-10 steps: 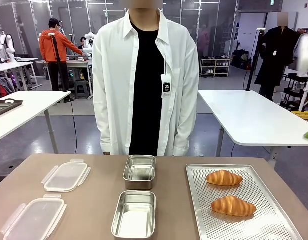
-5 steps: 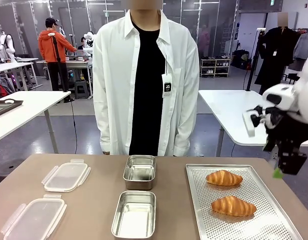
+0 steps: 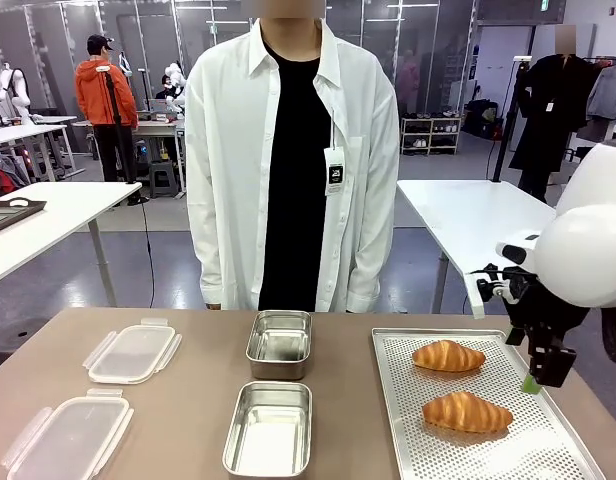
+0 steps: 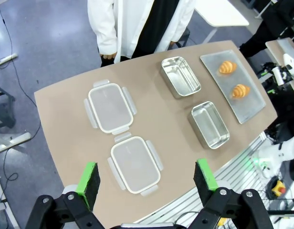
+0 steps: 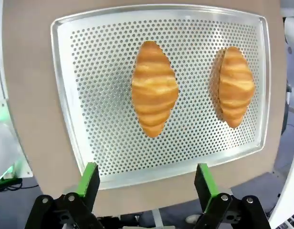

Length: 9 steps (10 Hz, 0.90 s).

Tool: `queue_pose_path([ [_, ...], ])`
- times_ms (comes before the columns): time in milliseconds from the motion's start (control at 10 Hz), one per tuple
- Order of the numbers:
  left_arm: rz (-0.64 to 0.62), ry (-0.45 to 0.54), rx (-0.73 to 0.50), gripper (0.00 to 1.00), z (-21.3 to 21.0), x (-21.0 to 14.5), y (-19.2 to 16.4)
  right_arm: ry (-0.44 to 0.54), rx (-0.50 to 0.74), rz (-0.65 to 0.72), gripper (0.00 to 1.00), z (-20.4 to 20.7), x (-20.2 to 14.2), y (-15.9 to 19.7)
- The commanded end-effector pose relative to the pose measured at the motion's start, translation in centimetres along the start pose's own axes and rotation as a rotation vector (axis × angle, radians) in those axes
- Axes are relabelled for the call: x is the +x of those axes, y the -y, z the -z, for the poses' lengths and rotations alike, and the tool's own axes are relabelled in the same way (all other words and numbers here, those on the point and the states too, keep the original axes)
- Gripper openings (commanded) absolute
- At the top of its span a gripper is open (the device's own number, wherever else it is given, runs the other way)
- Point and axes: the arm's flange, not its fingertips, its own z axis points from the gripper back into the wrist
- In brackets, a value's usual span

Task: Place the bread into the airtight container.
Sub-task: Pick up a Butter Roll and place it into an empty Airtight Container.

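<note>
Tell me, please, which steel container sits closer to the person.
The far container, just in front of the person; the near container lies on the robot's side of it.

2 croissants lie on 1 perforated tray (image 3: 408,400) at the right: the far croissant (image 3: 448,355) and the near croissant (image 3: 466,412). 2 steel containers sit mid-table: the far container (image 3: 279,343) and the near container (image 3: 269,428). 2 clear lids lie at the left: the far lid (image 3: 133,352) and the near lid (image 3: 68,437). 1 person (image 3: 288,150) stands at the far side. Far behind at the left is 1 figure in orange (image 3: 103,95), perhaps another beside it, too small to tell.
</note>
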Motion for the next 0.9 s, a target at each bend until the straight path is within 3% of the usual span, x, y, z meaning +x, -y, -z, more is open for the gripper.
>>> queue_pose_path([
  [0,0.016,0.001,-0.009,1.0,-0.1,0.0,0.1,0.021,-0.015,0.009,1.0,0.8,-0.5,-0.4],
  [600,0.016,0.001,-0.009,1.0,-0.1,0.0,0.1,-0.012,-0.008,0.009,1.0,0.2,0.2,0.1],
  [800,0.016,0.001,-0.009,1.0,-0.1,0.0,0.1,-0.001,0.031,-0.033,1.0,3.6,1.4,1.2],
])
